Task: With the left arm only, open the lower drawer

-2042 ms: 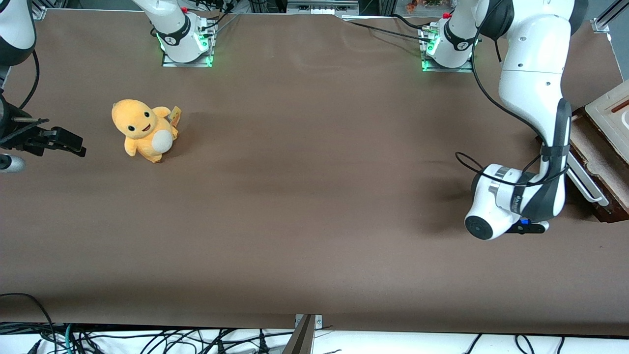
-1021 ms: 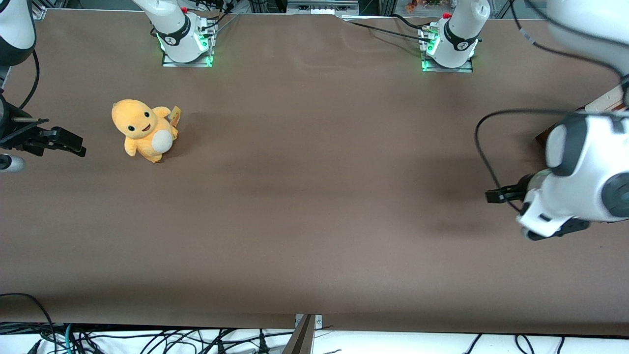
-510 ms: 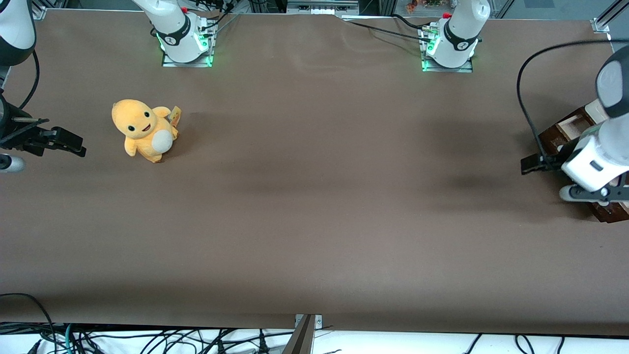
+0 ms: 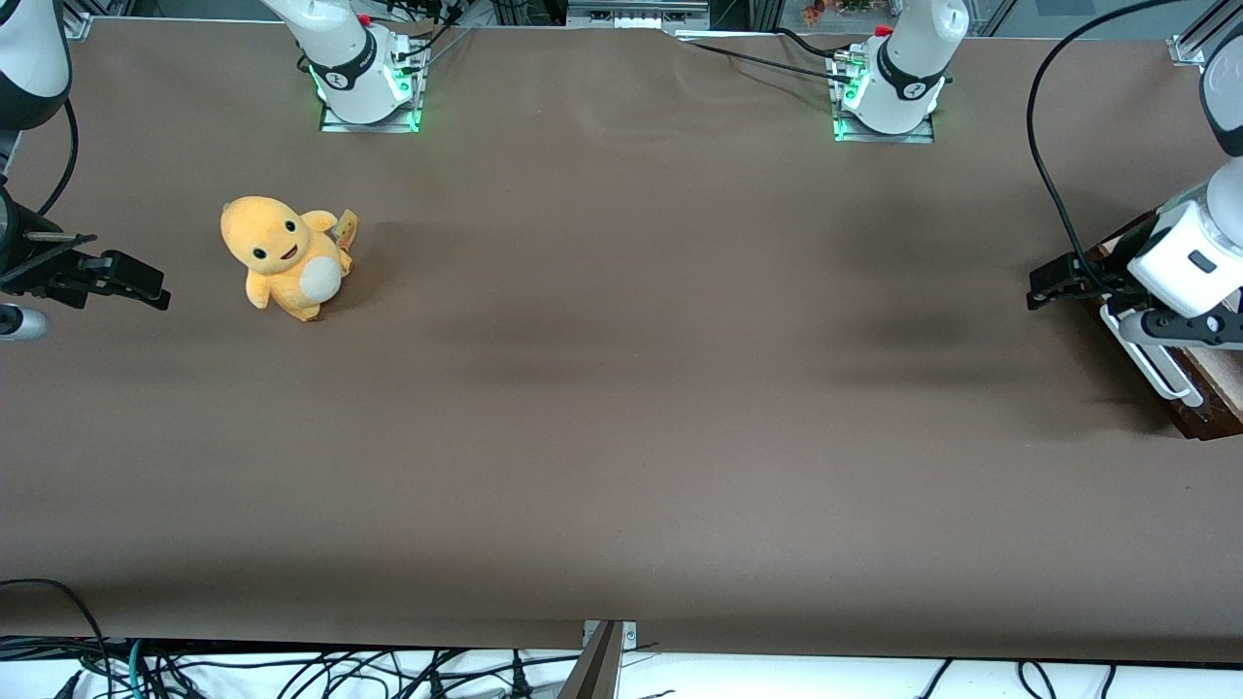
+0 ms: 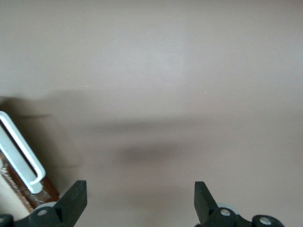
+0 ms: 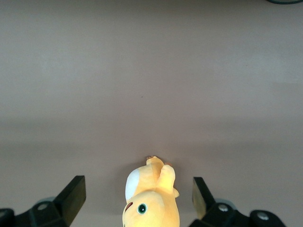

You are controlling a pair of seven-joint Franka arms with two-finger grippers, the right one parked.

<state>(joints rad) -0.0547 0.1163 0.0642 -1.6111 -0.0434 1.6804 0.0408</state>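
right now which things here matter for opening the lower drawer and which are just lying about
For the job:
- lower drawer, at the working arm's end of the table
- its white handle
- left arm
- pincer, open, above the bare table beside the handle, not touching it

Lying about:
- yellow plush toy, toward the parked arm's end

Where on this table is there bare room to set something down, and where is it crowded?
The brown table is bare between the yellow plush toy and the lower drawer. It is crowded at the working arm's end: the open gripper hangs beside the drawer's white handle, holding nothing.
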